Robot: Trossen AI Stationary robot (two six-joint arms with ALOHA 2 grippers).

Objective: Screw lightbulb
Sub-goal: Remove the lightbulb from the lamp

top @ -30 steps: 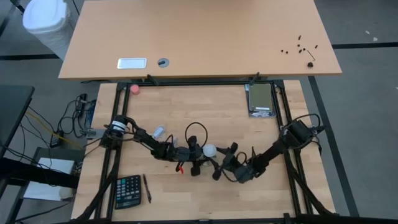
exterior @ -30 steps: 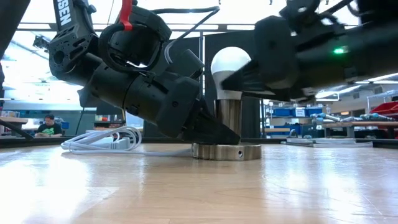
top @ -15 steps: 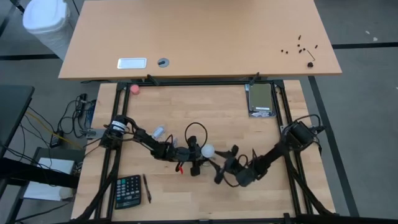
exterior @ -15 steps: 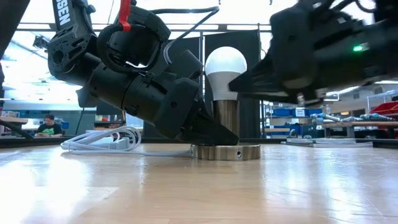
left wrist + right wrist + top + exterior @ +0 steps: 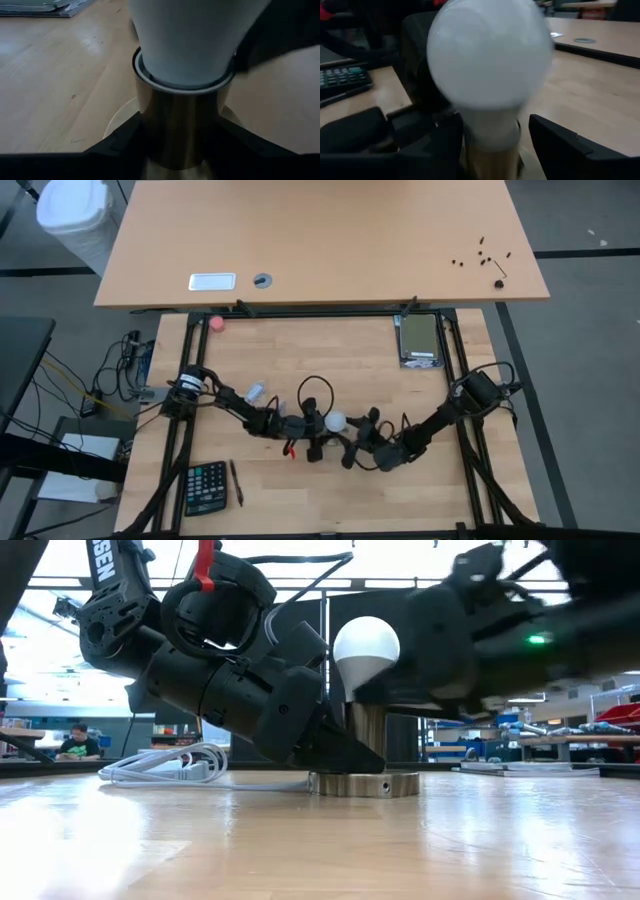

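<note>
At the far left, beside the left arm's base, we see a calculator (image 5: 206,486) with a pen (image 5: 237,482) just next to it, both well apart from the work. A coil of white cord (image 5: 165,765) lies on the table (image 5: 300,365) behind the left arm in the low view (a seated person (image 5: 72,743) shows far off in the room beyond).

Moving rightward, the left gripper (image 5: 335,745) reaches down low to the tabletop, its fingers (image 5: 117,142) set partly apart on either side of the brassy socket column (image 5: 175,127), pressed against it above the round metal base (image 5: 363,783). It holds the socket, not the bulb.

The lightbulb (image 5: 366,650) stands upright just above the left gripper's fingertips, its narrow end seated in the top of the socket column, white globe uppermost.

To the right of the bulb, the right gripper (image 5: 490,132) comes in level with the globe, its fingers (image 5: 565,145) about half open and standing either side of the bulb's neck. We cannot tell whether they actually touch the bulb.
</note>
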